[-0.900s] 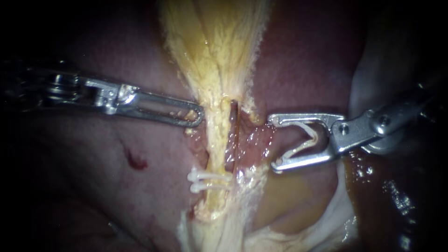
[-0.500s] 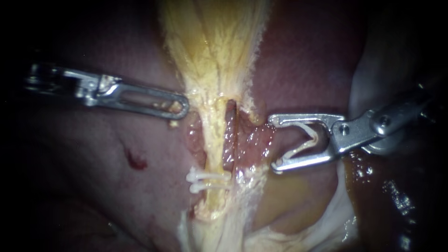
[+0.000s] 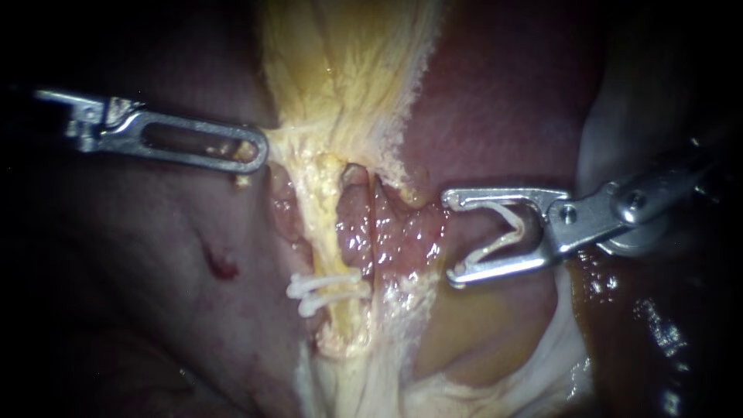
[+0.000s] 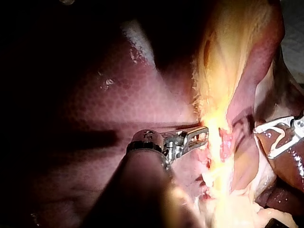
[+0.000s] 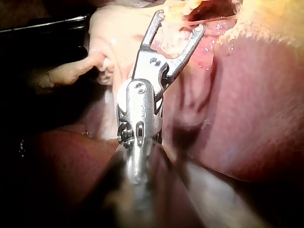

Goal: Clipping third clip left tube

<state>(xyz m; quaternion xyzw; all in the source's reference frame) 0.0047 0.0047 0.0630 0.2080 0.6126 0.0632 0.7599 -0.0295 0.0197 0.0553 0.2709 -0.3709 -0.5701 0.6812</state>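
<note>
Left tube (image 3: 320, 224): a pale yellow strand at mid-field in the endoscope view. Its long axis runs top to bottom, with the upper end leaning slightly left. Two clips (image 3: 325, 280) are counted on it, both white. They lie crosswise low on the tube, one just under the other, with their ends projecting left. One pinker strand (image 3: 353, 220) runs alongside on its right.

Left instrument (image 3: 255, 152): the shaft is almost level. The slotted jaws are closed together on the yellow tissue (image 3: 309, 147) up and left of the tube, which is drawn taut toward the tip (the left wrist view agrees).

Right instrument (image 3: 453, 238): the shaft descends from the upper right, and the jaws point left at the tube, above the two clips. The jaws are spread wide and carry one loaded clip (image 3: 501, 244), V-shaped and touching both. The tips are near the pink strand, apart from the tube.

Liver (image 3: 503, 101): dark red on both sides, with one small red spot (image 3: 221, 267).
</note>
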